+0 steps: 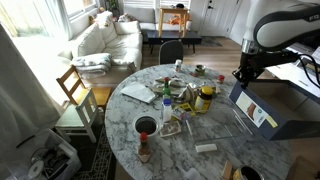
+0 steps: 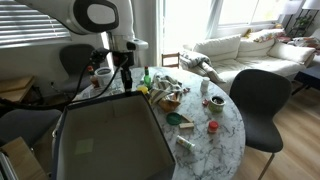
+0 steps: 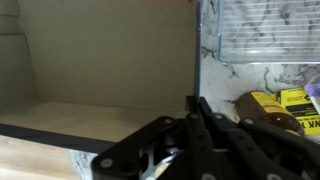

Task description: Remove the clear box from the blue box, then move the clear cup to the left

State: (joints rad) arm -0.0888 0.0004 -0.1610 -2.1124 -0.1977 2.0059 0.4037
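**Open Up, Then Reach Down**

Spread the hand, seemingly pressed together on the far rim of the blue box. Aim for the see-through bin on the table beside it, likely the clear box. Descend squarely, pinch the short sides, lift. Leave the clear cup, well apart on the table, for afterwards.

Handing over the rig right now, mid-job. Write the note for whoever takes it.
Gripper: jaws look shut on the far rim of the blue box.
The clear box: on the table beside that box.
The clear cup: beyond that rim, not yet moved.
Left: lift the clear box, then shift the clear cup left.
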